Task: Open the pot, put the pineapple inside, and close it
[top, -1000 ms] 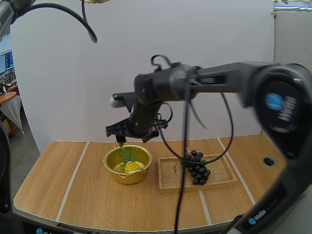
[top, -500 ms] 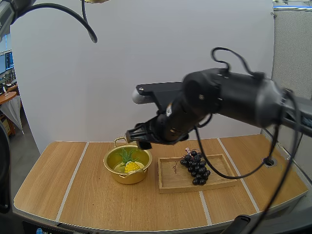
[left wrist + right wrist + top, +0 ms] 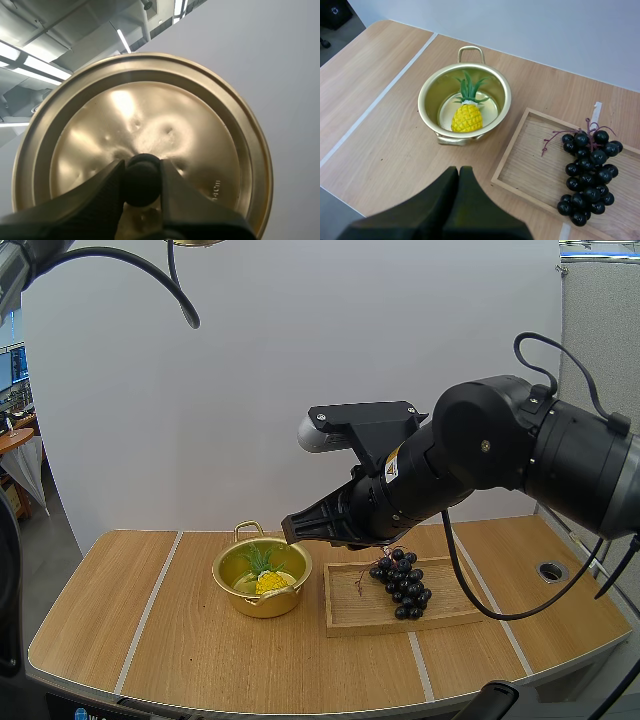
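Observation:
The gold pot [image 3: 250, 598] stands open on the table with the yellow pineapple [image 3: 272, 582] lying inside it, green leaves toward the back. My right gripper [image 3: 292, 530] hangs shut above the pot's right rim, holding nothing. In the right wrist view its fingers lie together as one dark wedge [image 3: 459, 175], well above the pot [image 3: 427, 95] and the pineapple [image 3: 467, 116]. My left gripper [image 3: 142, 182] is shut on the black knob [image 3: 142, 177] of the gold lid [image 3: 200, 125], held high in the air. The lid's edge [image 3: 195, 242] just shows high above the table.
A wooden tray [image 3: 350, 615] sits to the right of the pot with a bunch of dark grapes [image 3: 402, 583] on it. The same tray [image 3: 530, 165] and grapes [image 3: 587, 165] lie beside the pot. A round hole [image 3: 552, 570] marks the table's right side.
My right arm has drawn back from over the pot toward the right. Its fingers, spread wide before, have come together. The pineapple stays in the pot; the lid has not moved.

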